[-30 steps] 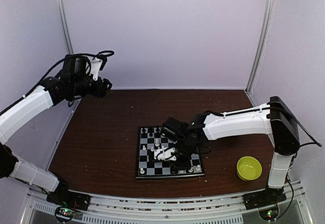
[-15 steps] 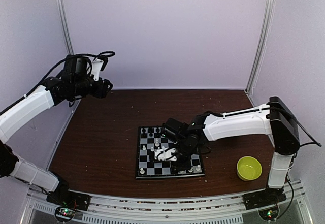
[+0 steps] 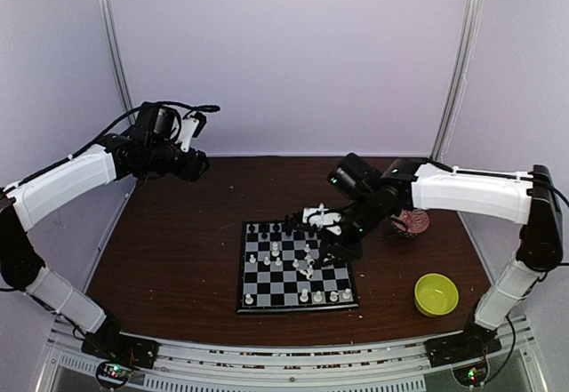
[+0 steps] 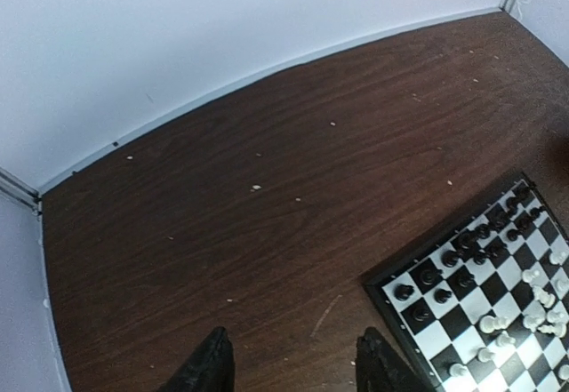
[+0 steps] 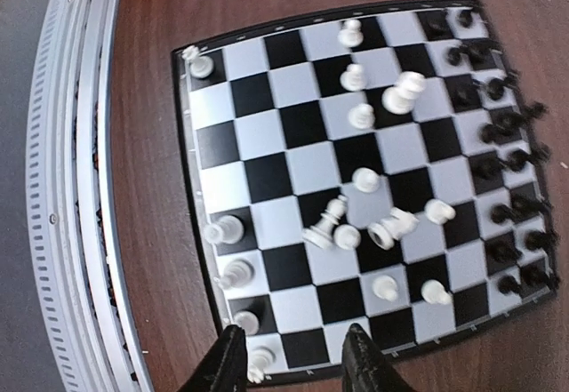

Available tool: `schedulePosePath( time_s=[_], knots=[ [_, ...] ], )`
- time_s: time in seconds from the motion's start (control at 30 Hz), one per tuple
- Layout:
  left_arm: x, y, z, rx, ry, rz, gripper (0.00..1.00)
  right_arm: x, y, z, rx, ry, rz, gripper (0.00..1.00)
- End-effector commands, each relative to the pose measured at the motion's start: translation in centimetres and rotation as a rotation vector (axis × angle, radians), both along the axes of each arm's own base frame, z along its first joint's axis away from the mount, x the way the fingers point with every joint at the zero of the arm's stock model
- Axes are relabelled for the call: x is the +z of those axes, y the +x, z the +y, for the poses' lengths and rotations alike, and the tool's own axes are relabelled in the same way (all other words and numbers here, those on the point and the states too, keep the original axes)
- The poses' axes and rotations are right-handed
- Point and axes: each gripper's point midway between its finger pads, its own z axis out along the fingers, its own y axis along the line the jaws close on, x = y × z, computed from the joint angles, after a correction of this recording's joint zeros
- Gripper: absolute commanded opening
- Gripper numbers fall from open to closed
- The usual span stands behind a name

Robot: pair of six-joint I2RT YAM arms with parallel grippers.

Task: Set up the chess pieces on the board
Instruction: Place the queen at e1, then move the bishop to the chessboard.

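Small flat square chessboard (image 3: 283, 287) with black and light-grey checks and a black rim, lying flat on the dark brown wooden table (image 3: 178, 241), front and centre. Stiff and light by the look of it, likely to skid if bumped. Off to the right, well apart from it, a yellow-green plastic bowl (image 3: 436, 294), seemingly empty. Farther back, a red-patterned bowl (image 3: 414, 223), half hidden behind the right arm, contents impossible to tell. Right gripper (image 5: 293, 361) hovering above the board, fingers apart, gripping nothing. Left gripper (image 4: 293, 370) hanging high over the table's far left, likewise spread and empty. Now the tiny black and white plastic chess pieces (image 5: 356, 179), all on the board: black ones (image 5: 507, 188) crowded along the far rows, white ones (image 5: 363, 115) strewn mid-board, several toppled. Featherweight, smooth, easily flicked over. Probably best pinched low across the body, straight down from above, well clear of the neighbours
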Motion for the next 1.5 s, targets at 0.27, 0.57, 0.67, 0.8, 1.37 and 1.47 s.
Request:
schedulePosePath(
  time_s=[0.27,0.57,0.67,0.8,1.37,1.47],
  knots=[
    [-3.6,-8.0,-14.3,-0.164,-0.085,0.236,0.45,3.3,5.4,-10.9,-0.413,0.277,-0.040,0.36],
    [-10.0,-13.6,-20.7,-0.106,-0.020,0.413,0.46,5.3,7.7,-13.9,-0.483,0.259,-0.195,0.36],
    [-11.2,-14.8,-22.6,-0.095,-0.009,0.439,0.48,5.9,7.4,-14.1,-0.478,0.269,-0.216,0.37],
    [-12.9,-15.2,-23.8,-0.061,0.000,0.476,0.50,6.5,7.1,-14.3,-0.474,0.280,-0.237,0.37],
    [-17.7,-15.6,-24.6,0.028,0.112,0.555,0.60,7.0,6.5,-14.3,-0.453,0.291,-0.247,0.37],
    [-18.4,-15.5,-24.6,0.033,0.124,0.556,0.60,6.8,6.5,-14.2,-0.448,0.291,-0.241,0.37]
  ],
)
